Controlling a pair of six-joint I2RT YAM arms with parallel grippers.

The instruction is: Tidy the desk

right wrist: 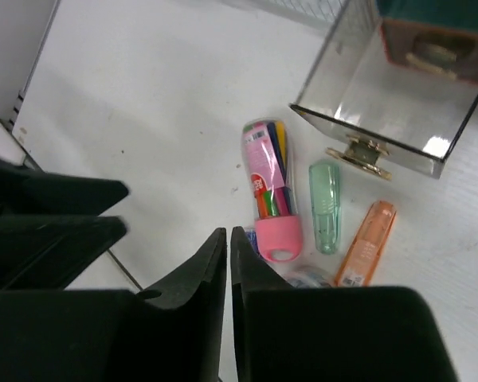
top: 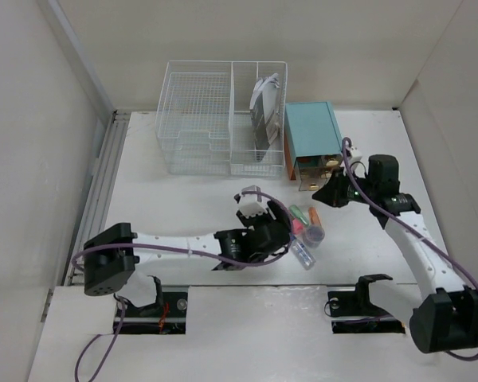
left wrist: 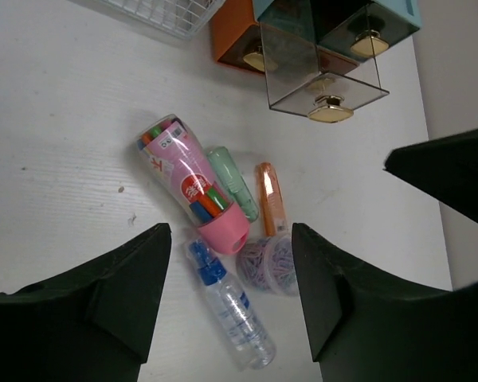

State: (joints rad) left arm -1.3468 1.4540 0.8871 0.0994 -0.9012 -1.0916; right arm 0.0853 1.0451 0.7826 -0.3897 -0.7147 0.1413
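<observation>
Five loose pieces counted on the white worktop (top: 175,199), itself spread flat between pale walls, with a metal rail (top: 103,183) down its left edge. Judged rigid, heavy and fixed in place, matte yet smooth enough for round things to roll. Offered nothing to seize, so better to take hold of the pieces on it.

At back left, a white wire basket (top: 193,119), with a grey-and-white flat item (top: 264,111) upright in its right compartment. Left gripper (left wrist: 231,255) caught released and empty, jaws spread above the cluster, touching none of it.

Below it, from the left:
- a clear marker tube (left wrist: 183,171) with pink cap, lying on its side
- just beside that, a mint-green highlighter (left wrist: 233,185) and an orange one (left wrist: 269,199)
- nearer the gripper, a clear bottle (left wrist: 233,310) with blue cap and a round tub of paper clips (left wrist: 269,259)

All judged light, hard-shelled plastic, slick and apt to roll. Best pinched across the barrel at mid-length.

On the tube, a pink label with a red roundel and white characters, too small to read. Blue print on the bottle likewise illegible. Made out no brand.

Further right, a teal drawer box (top: 312,131), with one clear drawer (left wrist: 323,76) standing out, brass knob in front. Right gripper (right wrist: 228,263) seen clenched on nothing, hovering near that drawer.
</observation>
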